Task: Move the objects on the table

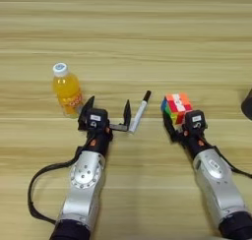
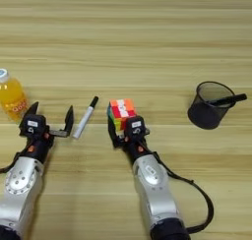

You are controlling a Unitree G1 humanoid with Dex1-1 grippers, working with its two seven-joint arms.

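The whole view is filled by a broad wooden table (image 1: 147, 47), light brown, with grain lines running from side to side like planks. The surface is evenly lit, and only soft, short shadows are cast on it. No wall, floor or window can be seen.

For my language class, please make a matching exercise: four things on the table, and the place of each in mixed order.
Things:
1. juice bottle
2. white marker
3. puzzle cube
4. black marker

Places:
a. in the mesh cup
b. at the right hand
c. left of the left hand
d. between the two hands

Pairs: 1-c, 2-d, 3-b, 4-a
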